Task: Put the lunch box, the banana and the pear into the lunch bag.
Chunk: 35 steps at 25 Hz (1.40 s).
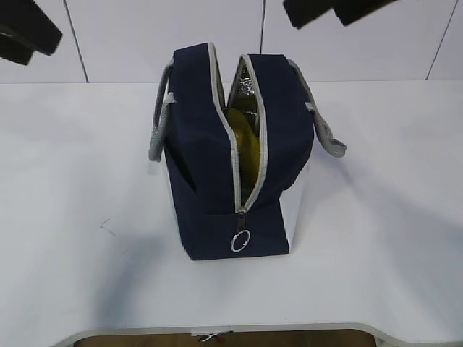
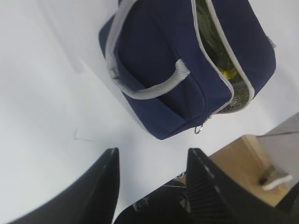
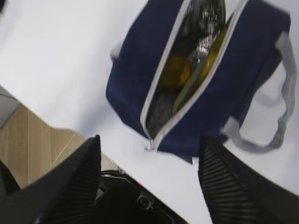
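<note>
Both sets of black fingers are spread apart and hold nothing: the left gripper (image 2: 152, 186) and right gripper (image 3: 149, 182) hang above the white tabletop (image 1: 79, 188). Between them stands the navy lunch bag (image 1: 210, 181), unzipped, with the pear (image 3: 174, 72) and other yellow shapes inside.

A: What can't you make out?

B: Most of what sits inside the lunch bag (image 1: 239, 155). Through the zip gap only a yellow sliver shows in the exterior view; I can't tell which item it is.

A: And from the right wrist?

B: Blurred. A rounded yellow shape, probably the pear (image 3: 175, 71), and a long yellow strip, maybe the banana (image 3: 215, 49). The lunch box is not identifiable.

A: The arms?

B: Cut off by the top edge; both grippers run off the bottom of the wrist views.
</note>
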Each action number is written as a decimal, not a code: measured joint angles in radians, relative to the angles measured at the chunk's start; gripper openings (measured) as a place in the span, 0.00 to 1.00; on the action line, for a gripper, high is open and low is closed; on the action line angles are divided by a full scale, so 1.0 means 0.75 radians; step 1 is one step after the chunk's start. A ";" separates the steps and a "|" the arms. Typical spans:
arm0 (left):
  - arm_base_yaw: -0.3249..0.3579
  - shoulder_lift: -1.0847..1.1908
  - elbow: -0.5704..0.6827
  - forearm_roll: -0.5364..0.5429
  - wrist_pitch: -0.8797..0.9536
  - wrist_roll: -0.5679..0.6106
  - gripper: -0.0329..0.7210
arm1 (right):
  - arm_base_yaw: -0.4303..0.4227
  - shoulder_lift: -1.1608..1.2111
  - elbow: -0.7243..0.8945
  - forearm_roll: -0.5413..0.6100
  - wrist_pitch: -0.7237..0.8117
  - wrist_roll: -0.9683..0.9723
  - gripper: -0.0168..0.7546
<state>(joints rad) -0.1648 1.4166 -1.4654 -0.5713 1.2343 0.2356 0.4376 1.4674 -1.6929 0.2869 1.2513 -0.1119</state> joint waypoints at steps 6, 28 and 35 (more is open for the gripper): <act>0.000 -0.192 0.000 0.138 0.015 -0.075 0.51 | 0.000 -0.330 0.497 0.004 -0.426 -0.030 0.69; 0.000 -0.414 0.000 0.149 0.034 -0.136 0.46 | 0.265 -0.334 0.949 -0.090 -0.881 -0.265 0.56; 0.000 -0.414 0.000 0.151 0.034 -0.136 0.45 | 0.448 -0.334 1.331 -0.090 -1.558 -0.184 0.56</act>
<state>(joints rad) -0.1648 1.1063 -1.4654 -0.4585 1.2597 0.1338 0.7734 1.2172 -0.6944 0.2192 0.0827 -0.2499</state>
